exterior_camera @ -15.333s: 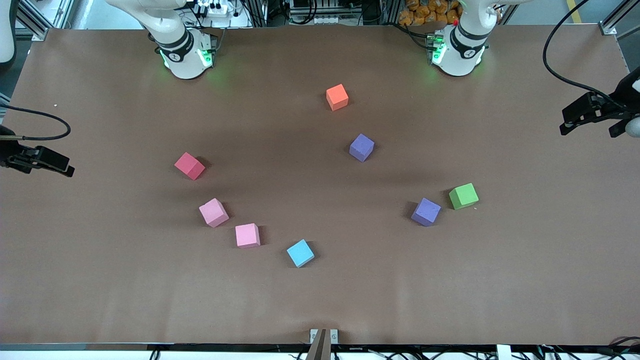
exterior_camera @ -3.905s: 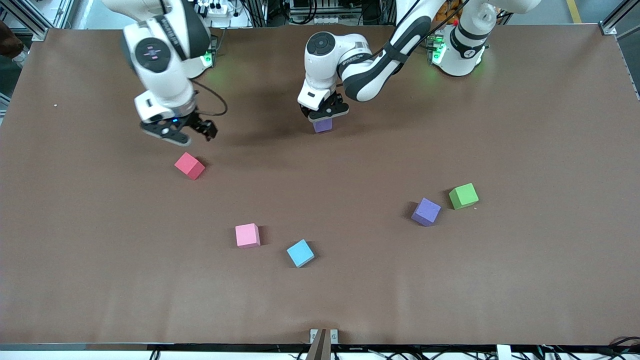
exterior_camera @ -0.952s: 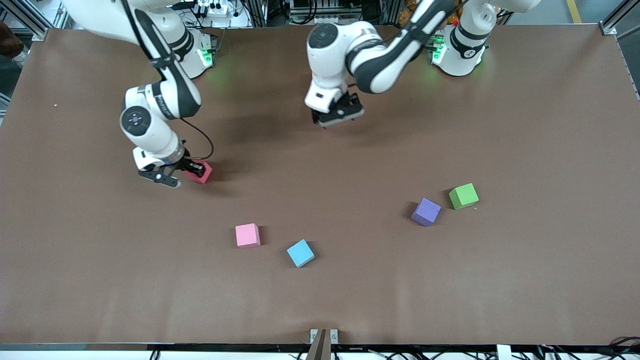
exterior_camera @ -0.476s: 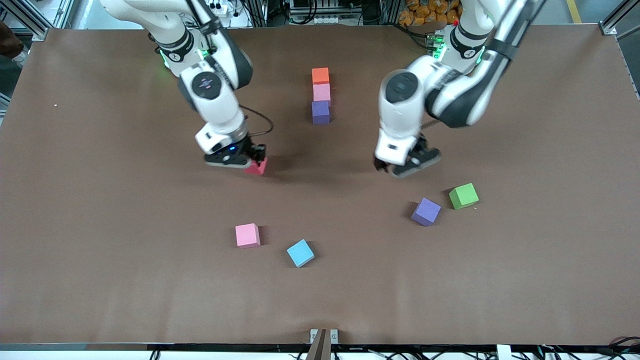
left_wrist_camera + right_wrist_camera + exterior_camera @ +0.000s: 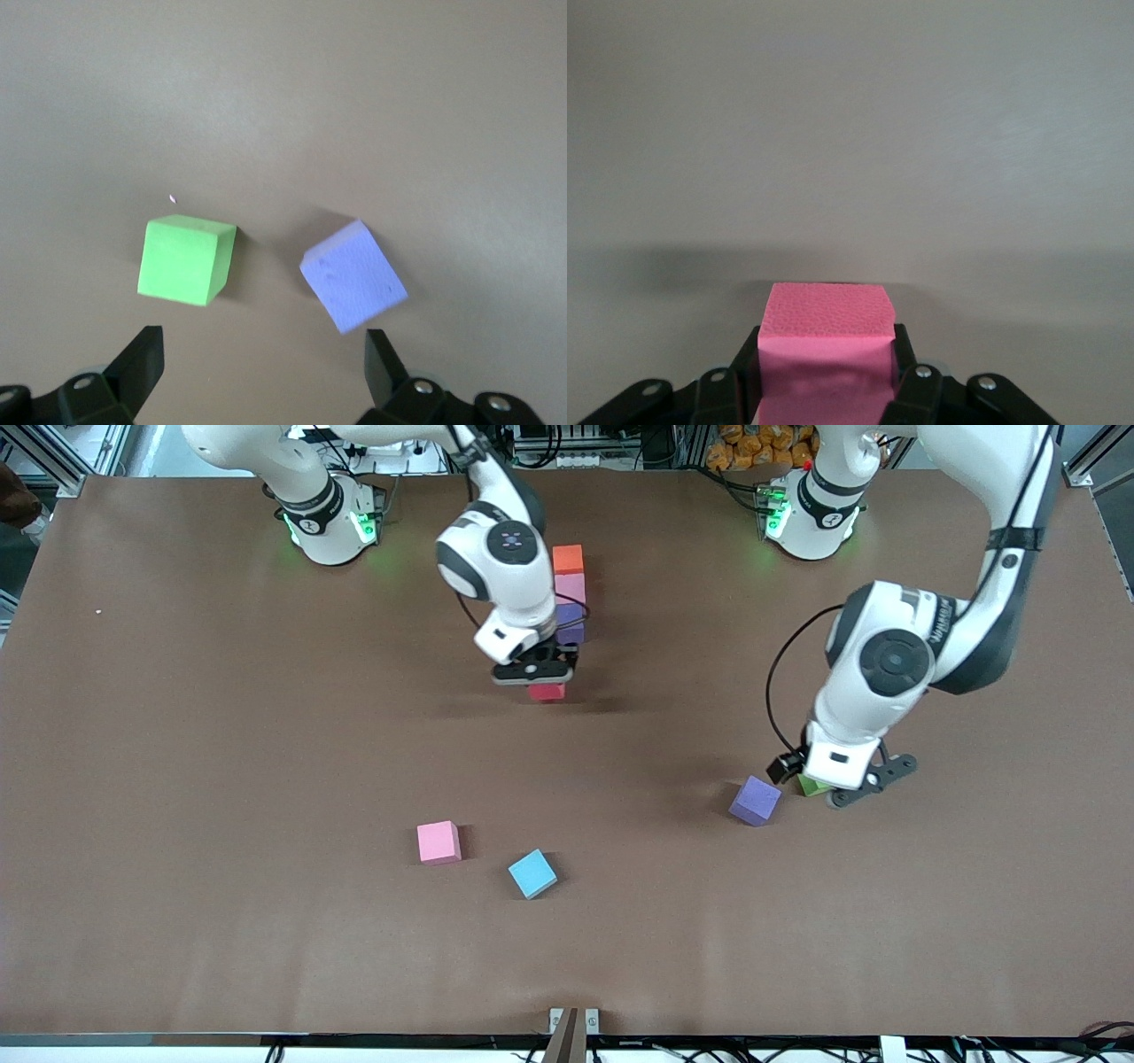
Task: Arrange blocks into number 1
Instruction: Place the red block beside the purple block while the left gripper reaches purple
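Front view is showing the right gripper [image 5: 534,676] clamping the red block [image 5: 547,691] between its closed jaws and carrying it just past the purple end of a column of blocks: orange block [image 5: 568,559], pink block [image 5: 570,588] and purple block [image 5: 571,627], each touching the next. In the right wrist view the red block [image 5: 824,350] is sitting squarely between the fingers [image 5: 908,390], its faces parallel to them.

To do this step well, I judge the red block should be going down flush against the purple one, edges lined up with the column, with the jaws opening only once it is resting flat on the table [image 5: 177,824].

Meanwhile the left gripper [image 5: 837,779] is hanging with jaws spread wide, holding nothing, over the green block [image 5: 186,259]; the second purple block [image 5: 353,275] is lying just beside it, also within the jaws' span, so centring on green alone matters. A second pink block [image 5: 438,841] and the blue block [image 5: 532,873] are lying apart, nearer the front camera.
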Motion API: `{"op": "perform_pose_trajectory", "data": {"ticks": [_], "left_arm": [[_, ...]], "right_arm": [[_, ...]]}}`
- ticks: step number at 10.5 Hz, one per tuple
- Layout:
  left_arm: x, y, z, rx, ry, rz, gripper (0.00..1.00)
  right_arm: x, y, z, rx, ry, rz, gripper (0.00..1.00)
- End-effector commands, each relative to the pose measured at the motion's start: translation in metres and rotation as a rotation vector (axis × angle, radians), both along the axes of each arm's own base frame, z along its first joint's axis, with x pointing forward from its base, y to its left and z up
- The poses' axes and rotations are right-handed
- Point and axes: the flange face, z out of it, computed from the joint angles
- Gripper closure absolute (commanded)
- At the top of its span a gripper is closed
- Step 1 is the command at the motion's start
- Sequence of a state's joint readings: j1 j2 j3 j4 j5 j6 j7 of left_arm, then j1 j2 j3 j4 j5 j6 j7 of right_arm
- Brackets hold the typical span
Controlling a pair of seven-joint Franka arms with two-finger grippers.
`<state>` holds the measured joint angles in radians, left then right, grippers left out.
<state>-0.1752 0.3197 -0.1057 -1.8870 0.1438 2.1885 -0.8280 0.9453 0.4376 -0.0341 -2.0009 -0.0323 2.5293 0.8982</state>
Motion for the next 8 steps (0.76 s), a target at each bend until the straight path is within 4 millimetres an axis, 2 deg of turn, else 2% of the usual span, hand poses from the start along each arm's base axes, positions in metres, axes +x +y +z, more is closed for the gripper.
{"op": "perform_pose_trajectory", "data": {"ticks": [1, 3, 5, 8], "left_arm": [[0.015, -0.012, -0.034, -0.049, 0.006, 0.027, 0.00], [0.019, -0.014, -0.057, -0.098, 0.005, 0.099, 0.00], [0.025, -0.009, -0.068, -0.126, -0.002, 0.186, 0.00], [0.030, -0.014, -0.081, -0.162, -0.010, 0.268, 0.00]], "right_arm": [[-0.012, 0.023, -0.015, -0.021, 0.006, 0.017, 0.59], [-0.025, 0.028, -0.020, -0.031, 0.018, 0.028, 0.59], [-0.029, 0.029, -0.019, -0.036, 0.026, 0.025, 0.59], [-0.049, 0.030, -0.024, -0.063, 0.051, 0.030, 0.56]]}}
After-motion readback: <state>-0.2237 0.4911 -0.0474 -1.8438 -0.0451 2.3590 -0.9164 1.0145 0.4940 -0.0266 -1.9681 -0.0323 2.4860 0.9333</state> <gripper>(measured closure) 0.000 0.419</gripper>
